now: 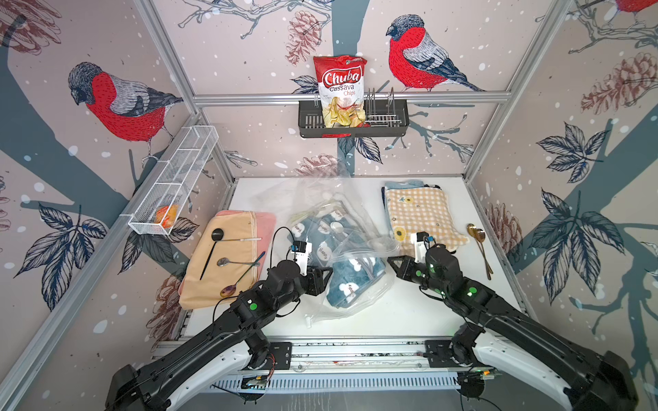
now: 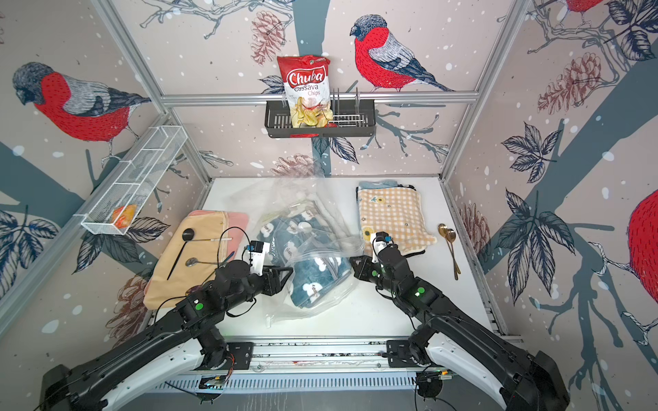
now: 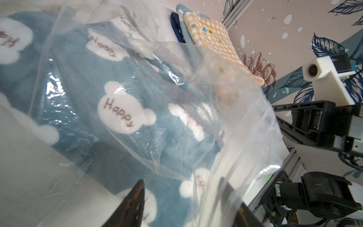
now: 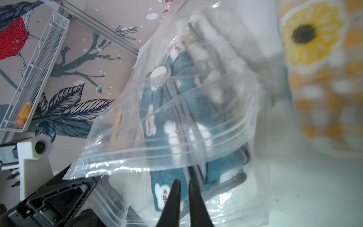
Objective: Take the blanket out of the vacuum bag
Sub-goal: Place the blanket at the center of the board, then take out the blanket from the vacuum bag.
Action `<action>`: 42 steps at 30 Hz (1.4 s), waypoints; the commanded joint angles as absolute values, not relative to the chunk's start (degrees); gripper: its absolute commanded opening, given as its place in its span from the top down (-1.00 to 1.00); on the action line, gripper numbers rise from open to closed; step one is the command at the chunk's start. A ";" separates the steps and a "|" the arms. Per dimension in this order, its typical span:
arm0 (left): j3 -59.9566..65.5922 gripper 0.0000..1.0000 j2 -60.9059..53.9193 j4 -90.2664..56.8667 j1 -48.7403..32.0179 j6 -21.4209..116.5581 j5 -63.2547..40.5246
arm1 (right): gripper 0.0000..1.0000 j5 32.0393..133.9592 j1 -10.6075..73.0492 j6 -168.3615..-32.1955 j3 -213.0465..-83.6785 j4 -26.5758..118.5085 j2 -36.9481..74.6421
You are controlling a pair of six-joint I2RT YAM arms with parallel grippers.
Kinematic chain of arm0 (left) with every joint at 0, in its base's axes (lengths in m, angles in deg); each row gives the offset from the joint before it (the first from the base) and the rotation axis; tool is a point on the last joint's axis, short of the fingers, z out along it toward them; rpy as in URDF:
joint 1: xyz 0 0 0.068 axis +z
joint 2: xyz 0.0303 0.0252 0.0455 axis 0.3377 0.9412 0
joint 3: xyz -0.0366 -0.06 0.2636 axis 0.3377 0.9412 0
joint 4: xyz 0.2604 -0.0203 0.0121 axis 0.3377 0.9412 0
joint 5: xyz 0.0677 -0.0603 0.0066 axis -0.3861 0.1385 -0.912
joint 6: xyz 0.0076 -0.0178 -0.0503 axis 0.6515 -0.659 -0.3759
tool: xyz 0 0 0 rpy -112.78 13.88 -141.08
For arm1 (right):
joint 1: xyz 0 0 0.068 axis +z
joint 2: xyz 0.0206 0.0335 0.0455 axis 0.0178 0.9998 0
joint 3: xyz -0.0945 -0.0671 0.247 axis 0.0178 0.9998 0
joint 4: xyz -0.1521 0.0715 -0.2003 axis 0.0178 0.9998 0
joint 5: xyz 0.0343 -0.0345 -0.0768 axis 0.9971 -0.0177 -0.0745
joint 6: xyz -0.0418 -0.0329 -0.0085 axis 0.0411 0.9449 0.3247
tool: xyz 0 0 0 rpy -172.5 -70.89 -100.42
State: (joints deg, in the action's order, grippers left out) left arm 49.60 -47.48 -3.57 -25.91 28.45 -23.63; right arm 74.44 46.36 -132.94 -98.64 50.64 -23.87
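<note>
The vacuum bag (image 1: 320, 199) lies crumpled in the middle of the table, its white valve cap (image 1: 336, 226) facing up. Inside is the blanket (image 1: 350, 281), blue fleece with white "Happy" bears, and the left wrist view shows the blanket (image 3: 125, 110) through the plastic. My left gripper (image 1: 329, 272) is at the bag's left side, and in its wrist view the left gripper (image 3: 181, 180) stands open, one finger behind a plastic fold. My right gripper (image 1: 390, 259) is at the bag's right edge by the zip seal. In its wrist view the right gripper (image 4: 184, 180) is closed to a thin slit on the clear plastic.
A peach folded cloth (image 1: 228, 256) carrying three spoons lies left of the bag. A checked yellow towel stack (image 1: 420, 213) lies at the right, with gold spoons (image 1: 479, 238) beyond it. A white mesh basket (image 1: 174, 181) hangs on the left wall, a black rack (image 1: 309, 122) with a chips bag on the back wall.
</note>
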 commanded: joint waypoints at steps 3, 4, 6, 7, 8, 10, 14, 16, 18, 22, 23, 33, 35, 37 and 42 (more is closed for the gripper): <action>49.12 -0.14 -45.04 -4.96 -26.14 28.68 -20.35 | 0.80 67.61 51.88 -138.04 -95.53 49.47 -24.85; 49.10 -0.09 -44.55 -5.48 -26.30 28.43 -20.02 | 0.81 67.48 53.01 -138.41 -94.71 48.61 -24.88; 49.37 0.00 -43.92 -6.56 -26.95 27.98 -20.03 | 0.83 66.67 56.10 -139.89 -92.43 45.40 -24.44; 49.63 0.04 -43.82 -6.97 -27.17 27.76 -20.28 | 0.83 66.35 57.57 -140.34 -91.21 43.20 -23.75; 49.79 0.13 -43.78 -7.51 -27.30 27.57 -20.70 | 0.83 65.95 59.30 -140.66 -90.28 40.94 -22.59; 49.95 0.35 -43.43 -8.22 -27.37 27.44 -21.43 | 0.83 64.59 62.01 -141.42 -89.30 38.03 -19.71; 50.14 0.72 -42.11 -9.55 -27.37 27.81 -22.73 | 0.82 63.83 65.48 -141.00 -89.87 31.88 -11.77; 50.56 0.84 -41.76 -10.54 -27.33 27.59 -23.15 | 0.83 64.83 65.76 -140.18 -91.52 30.25 -7.34; 51.54 0.94 -41.75 -12.19 -27.37 27.35 -23.58 | 0.83 65.87 65.83 -139.18 -93.12 28.45 -3.05; 52.76 1.00 -41.46 -14.04 -27.37 26.92 -25.53 | 0.83 65.99 65.60 -137.21 -96.51 27.43 4.10; 52.87 1.00 -41.33 -14.47 -27.37 26.99 -26.10 | 0.83 66.02 65.26 -136.70 -97.46 27.36 5.83; 49.72 1.00 -35.87 -17.86 -26.19 31.74 -31.02 | 0.85 72.25 60.37 -134.66 -103.10 21.22 19.11; 48.74 1.00 -34.04 -18.56 -25.50 32.82 -30.78 | 0.86 74.03 58.59 -134.09 -103.41 19.40 20.76; 47.34 1.00 -32.52 -18.62 -25.07 33.87 -30.81 | 0.86 76.06 55.93 -133.01 -104.24 19.36 21.85; 44.09 1.00 -30.26 -17.80 -23.91 36.24 -31.31 | 0.86 81.84 51.73 -130.68 -107.41 19.36 24.53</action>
